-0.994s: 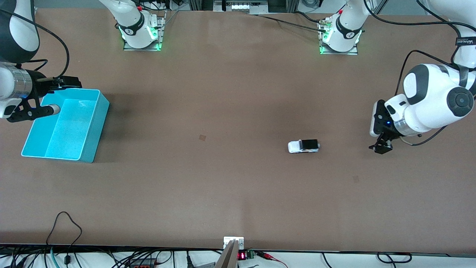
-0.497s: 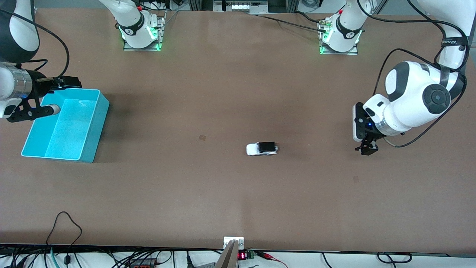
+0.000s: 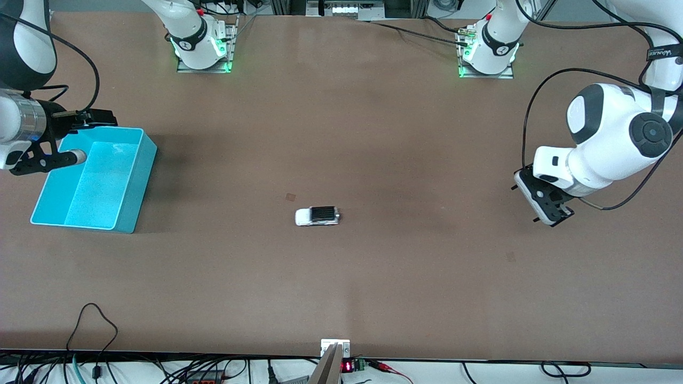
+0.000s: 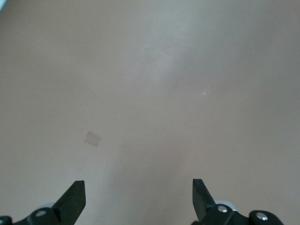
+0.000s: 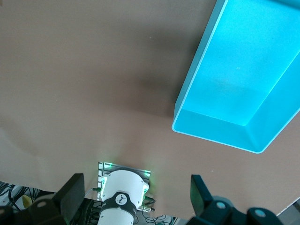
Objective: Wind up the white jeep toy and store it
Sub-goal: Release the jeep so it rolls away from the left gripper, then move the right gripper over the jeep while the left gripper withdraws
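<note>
The white jeep toy [image 3: 317,216], with a black roof, stands on its wheels on the bare table near the middle, with nothing touching it. It does not show in either wrist view. My left gripper [image 3: 549,209] hangs over bare table toward the left arm's end, well away from the jeep. In the left wrist view it [image 4: 138,194] is open and empty over plain tabletop. My right gripper [image 3: 85,137] is open and empty, hovering at the edge of the cyan bin [image 3: 143,178]. In the right wrist view it [image 5: 133,192] is open, with the bin [image 5: 199,75] below.
The cyan bin is empty and sits at the right arm's end of the table. The two arm bases [image 3: 203,48] [image 3: 488,50] stand along the table's edge farthest from the front camera. A small square mark [image 3: 290,197] lies on the table near the jeep.
The jeep has rolled on its own across the table from near my left gripper toward the right arm's end. My left hand has swung and turned. The right arm has not moved.
</note>
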Robot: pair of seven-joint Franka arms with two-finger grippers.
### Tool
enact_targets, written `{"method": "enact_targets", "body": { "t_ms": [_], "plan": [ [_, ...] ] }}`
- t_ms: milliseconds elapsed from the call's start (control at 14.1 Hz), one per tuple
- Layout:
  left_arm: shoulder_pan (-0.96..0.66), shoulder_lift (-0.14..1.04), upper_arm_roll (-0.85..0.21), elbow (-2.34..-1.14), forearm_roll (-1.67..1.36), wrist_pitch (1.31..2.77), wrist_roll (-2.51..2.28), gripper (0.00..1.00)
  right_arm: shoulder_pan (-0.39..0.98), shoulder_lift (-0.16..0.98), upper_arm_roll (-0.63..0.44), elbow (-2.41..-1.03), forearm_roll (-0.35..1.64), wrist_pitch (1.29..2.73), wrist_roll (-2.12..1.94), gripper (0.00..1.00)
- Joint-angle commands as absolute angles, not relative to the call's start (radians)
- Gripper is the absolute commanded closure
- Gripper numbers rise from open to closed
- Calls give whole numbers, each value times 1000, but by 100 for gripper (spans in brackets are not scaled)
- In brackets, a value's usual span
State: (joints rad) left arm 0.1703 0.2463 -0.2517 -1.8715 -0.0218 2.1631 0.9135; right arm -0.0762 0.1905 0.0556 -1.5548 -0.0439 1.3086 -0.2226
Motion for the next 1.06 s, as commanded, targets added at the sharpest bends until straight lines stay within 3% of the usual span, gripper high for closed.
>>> {"method": "enact_targets", "body": {
  "t_ms": [0,426,994],
  "plan": [
    [129,195,-227,-1868,-35,2149,728,0,-74,192,60,-1549,-38,1304,-239,0],
    [66,157,-117,-1829,-31,2137,353,0,-15,229,69,-1581,-18,1393,-273,0],
    [-12,94,-8,-1718,-29,1909,34,0,43,207,69,-1750,-17,1652,-702,0]
  ]
}}
